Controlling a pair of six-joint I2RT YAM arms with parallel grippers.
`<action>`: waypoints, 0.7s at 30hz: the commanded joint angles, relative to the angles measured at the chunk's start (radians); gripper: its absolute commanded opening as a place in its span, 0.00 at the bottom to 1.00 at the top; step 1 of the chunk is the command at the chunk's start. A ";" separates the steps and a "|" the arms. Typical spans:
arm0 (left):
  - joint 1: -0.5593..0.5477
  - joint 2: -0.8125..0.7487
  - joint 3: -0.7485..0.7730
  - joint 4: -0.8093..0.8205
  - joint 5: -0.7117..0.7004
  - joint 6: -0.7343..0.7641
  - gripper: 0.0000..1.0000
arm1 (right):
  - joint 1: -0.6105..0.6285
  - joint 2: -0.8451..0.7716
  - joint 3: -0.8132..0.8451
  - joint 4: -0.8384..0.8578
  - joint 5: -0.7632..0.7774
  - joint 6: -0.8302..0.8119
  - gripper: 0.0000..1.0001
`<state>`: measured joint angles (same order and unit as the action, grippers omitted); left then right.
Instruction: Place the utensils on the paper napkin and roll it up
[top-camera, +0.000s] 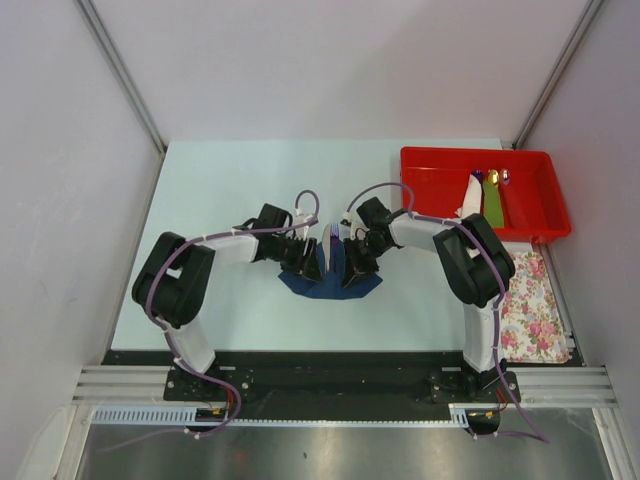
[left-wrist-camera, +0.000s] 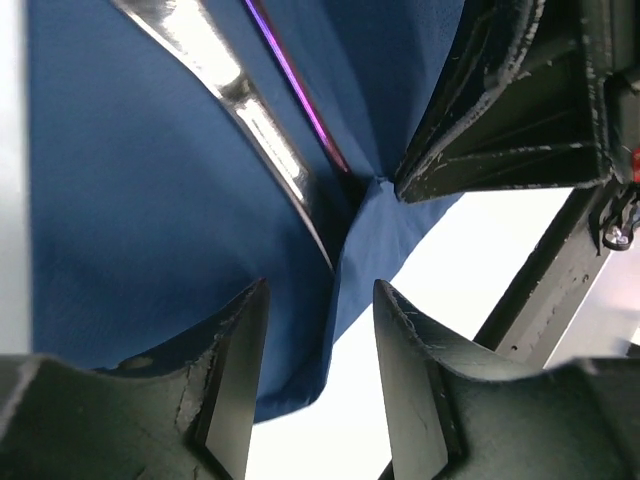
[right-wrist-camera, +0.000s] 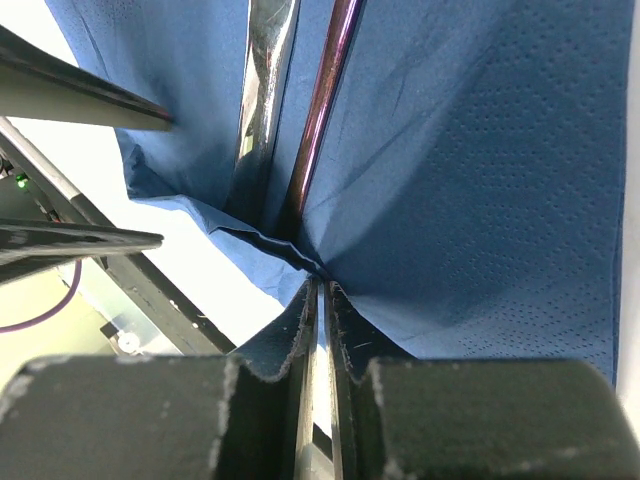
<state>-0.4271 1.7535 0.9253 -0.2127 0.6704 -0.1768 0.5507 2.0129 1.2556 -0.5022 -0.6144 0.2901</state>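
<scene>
The dark blue paper napkin (top-camera: 330, 287) lies at the table's middle, between both grippers, its front edge lifted. On it lie two utensils, a shiny silver piece (right-wrist-camera: 262, 110) and a slim purple piece (right-wrist-camera: 322, 110). In the left wrist view the silver piece (left-wrist-camera: 235, 95) and the purple one (left-wrist-camera: 300, 95) run diagonally across the napkin (left-wrist-camera: 130, 200). My right gripper (right-wrist-camera: 320, 288) is shut on a fold of the napkin (right-wrist-camera: 480, 180). My left gripper (left-wrist-camera: 320, 290) stands open, with the napkin's loose edge hanging between its fingers, ungripped.
A red tray (top-camera: 475, 152) at the back right holds several more utensils (top-camera: 493, 195) and something white. A pink-flowered white cloth (top-camera: 530, 300) lies under the right arm's elbow. My two grippers (top-camera: 318, 258) (top-camera: 345, 260) nearly touch over the napkin.
</scene>
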 joint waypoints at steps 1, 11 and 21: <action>-0.028 0.041 0.040 0.079 0.049 -0.058 0.50 | 0.003 0.035 0.021 0.014 0.084 -0.034 0.12; -0.036 0.123 0.067 0.104 0.005 -0.148 0.30 | 0.002 0.040 0.045 0.002 0.087 -0.037 0.13; -0.036 0.152 0.089 0.015 -0.077 -0.121 0.10 | -0.020 -0.025 0.077 -0.058 0.044 -0.037 0.38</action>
<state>-0.4572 1.8782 0.9882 -0.1566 0.6670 -0.3145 0.5510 2.0216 1.2999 -0.5346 -0.5953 0.2779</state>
